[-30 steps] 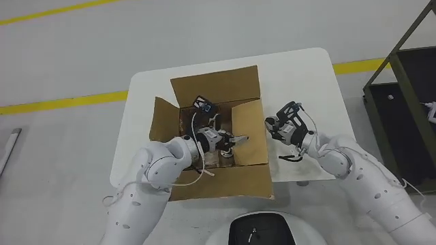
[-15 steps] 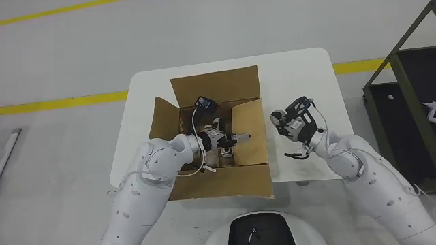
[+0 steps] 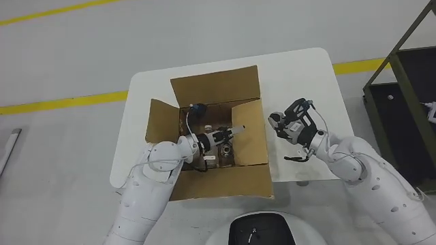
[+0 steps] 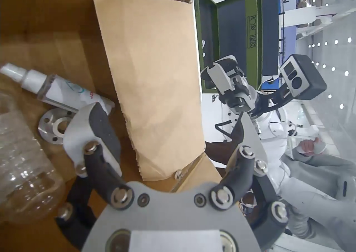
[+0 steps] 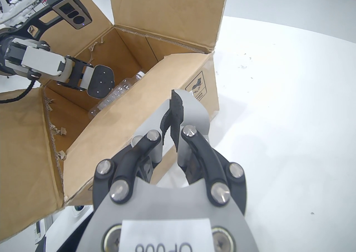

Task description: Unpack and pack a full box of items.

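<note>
Left gripper (image 4: 167,119) jaws wide apart, empty, over box (image 3: 214,85); right gripper (image 5: 173,105) jaws together.

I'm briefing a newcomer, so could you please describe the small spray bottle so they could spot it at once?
Find the open cardboard box on the white table. On its floor the spray bottle lies on its side, next to a round metal flange and a clear plastic bottle. It alone has a spray nozzle and a printed label.

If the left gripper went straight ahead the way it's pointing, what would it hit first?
Probably the cardboard box's side flap, straight ahead of the left gripper; the spray bottle lies off that line. Depth is uncertain.
</note>
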`<state>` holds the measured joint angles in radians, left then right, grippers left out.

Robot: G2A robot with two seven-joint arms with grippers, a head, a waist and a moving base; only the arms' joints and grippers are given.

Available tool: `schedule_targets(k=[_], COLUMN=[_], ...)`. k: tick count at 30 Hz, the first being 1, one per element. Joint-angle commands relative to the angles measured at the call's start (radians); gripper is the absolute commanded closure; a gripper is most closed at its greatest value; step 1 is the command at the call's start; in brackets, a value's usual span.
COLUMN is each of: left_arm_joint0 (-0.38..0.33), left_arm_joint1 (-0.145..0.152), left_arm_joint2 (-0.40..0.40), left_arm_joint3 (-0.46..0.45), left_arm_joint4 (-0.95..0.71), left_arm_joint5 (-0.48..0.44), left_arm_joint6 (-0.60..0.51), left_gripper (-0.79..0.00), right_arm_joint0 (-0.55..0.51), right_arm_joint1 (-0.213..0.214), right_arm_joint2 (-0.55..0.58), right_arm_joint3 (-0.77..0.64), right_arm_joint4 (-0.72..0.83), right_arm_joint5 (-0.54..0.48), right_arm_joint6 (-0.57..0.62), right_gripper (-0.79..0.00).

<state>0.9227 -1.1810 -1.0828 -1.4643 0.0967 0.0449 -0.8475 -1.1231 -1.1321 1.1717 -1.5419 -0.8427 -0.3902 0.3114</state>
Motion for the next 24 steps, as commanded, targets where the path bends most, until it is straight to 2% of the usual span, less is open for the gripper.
schedule_targets(k=[1,8,16,24], left_arm_joint0=[-0.009,-0.030,-0.050,-0.051], left_arm_joint1=[-0.003,-0.011,-0.021,-0.022], left_arm_joint2=[0.014,0.044,0.062,0.039], left_arm_joint3=[0.027,0.079,0.093,0.092], left_arm_joint4=[0.007,0.008,-0.078,-0.175], left_arm_joint5=[0.009,0.007,-0.013,-0.029], left_arm_joint6=[0.004,-0.005,-0.052,-0.082], left_gripper=[-0.785,-0.785,-0.785,-0.785], right_arm_joint0=[0.001,0.003,0.015,0.025], right_arm_joint1=[-0.001,-0.004,-0.009,-0.012], right_arm_joint2=[-0.004,-0.009,-0.023,-0.022], right_arm_joint3=[0.002,0.016,0.037,0.045], right_arm_joint4=[-0.003,-0.003,0.000,0.007], right_arm_joint5=[0.001,-0.001,-0.007,-0.007], right_arm_joint6=[0.002,0.012,0.021,0.025], right_gripper=[0.000,0.000,0.000,0.000])
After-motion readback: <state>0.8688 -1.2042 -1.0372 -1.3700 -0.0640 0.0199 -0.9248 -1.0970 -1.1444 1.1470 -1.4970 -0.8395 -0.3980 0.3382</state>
